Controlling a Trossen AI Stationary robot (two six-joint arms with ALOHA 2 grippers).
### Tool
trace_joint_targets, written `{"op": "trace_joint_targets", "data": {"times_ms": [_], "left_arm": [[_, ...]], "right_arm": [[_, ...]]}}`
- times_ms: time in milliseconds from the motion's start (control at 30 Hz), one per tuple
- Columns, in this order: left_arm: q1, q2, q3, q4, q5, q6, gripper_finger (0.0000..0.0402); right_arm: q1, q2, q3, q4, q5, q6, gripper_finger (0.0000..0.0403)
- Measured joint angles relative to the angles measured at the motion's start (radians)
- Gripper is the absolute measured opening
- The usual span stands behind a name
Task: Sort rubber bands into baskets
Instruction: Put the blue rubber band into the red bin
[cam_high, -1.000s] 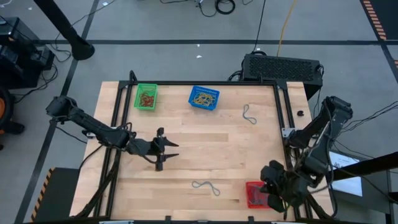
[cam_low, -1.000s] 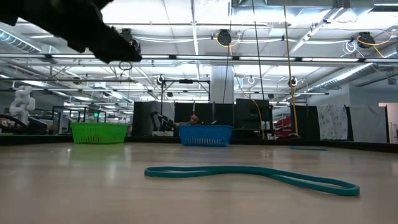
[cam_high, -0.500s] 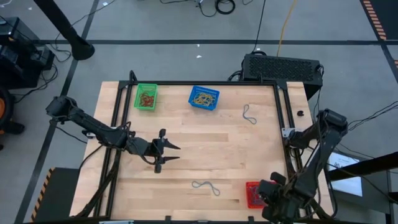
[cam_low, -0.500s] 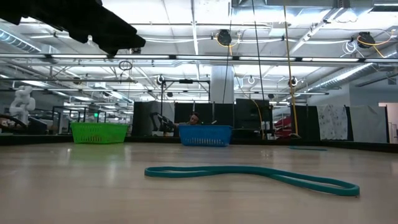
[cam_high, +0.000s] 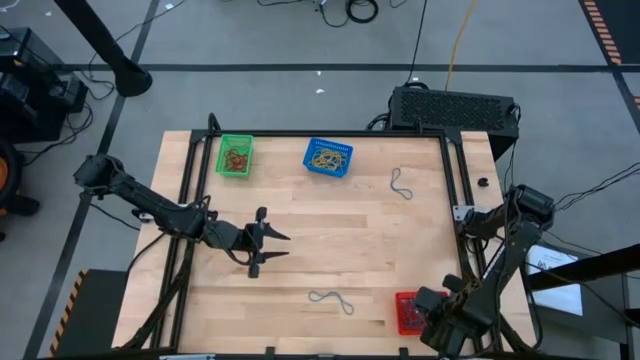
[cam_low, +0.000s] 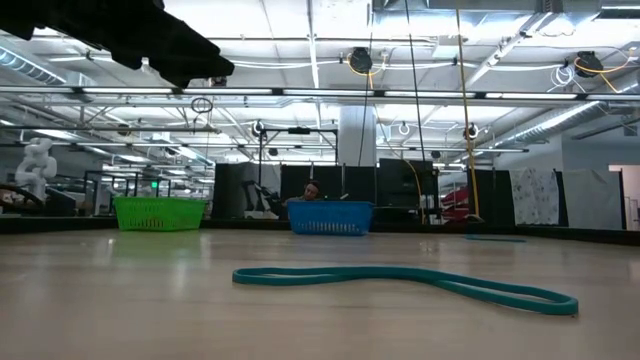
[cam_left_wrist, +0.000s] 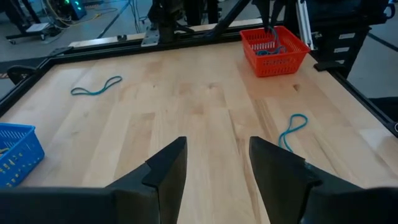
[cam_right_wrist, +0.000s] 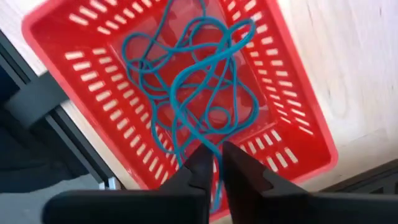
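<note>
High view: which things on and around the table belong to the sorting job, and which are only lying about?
Job:
- green plastic mesh basket
- blue plastic mesh basket
- red plastic mesh basket
- two loose teal rubber bands

Lying about:
- black vented box
- black floor cables

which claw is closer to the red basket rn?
Right. The right claw hangs directly over the red basket, a teal rubber band trailing from its tips into it. The left claw is open over mid-table, well off to the basket's left.
</note>
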Motion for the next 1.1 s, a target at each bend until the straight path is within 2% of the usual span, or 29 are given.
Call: {"op": "trace_joint_targets", "data": {"times_ms": [233, 467, 700, 900, 1100], "left_arm": [[0.000, 0.000, 0.000, 0.000, 0.000, 0.000, 0.0182], [-0.001, 0.000, 0.000, 0.000, 0.000, -0.002, 0.0182], [-0.001, 0.000, 0.000, -0.002, 0.019, -0.003, 0.0182], [-0.001, 0.004, 0.000, -0.001, 0.030, -0.028, 0.0182], [-0.001, 0.026, 0.000, 0.000, 0.031, -0.030, 0.0182]], "right_arm": [[-0.031, -0.032, 0.000, -0.001, -0.004, -0.001, 0.0093], [-0.063, -0.119, 0.000, 0.021, -0.004, 0.005, 0.0163], [-0.110, -0.168, 0.000, 0.068, 0.052, -0.043, 0.0189], [-0.230, -0.147, 0.000, 0.163, 0.140, -0.300, 0.0189], [-0.356, -0.084, 0.001, 0.473, 0.244, -0.740, 0.0189]]}}
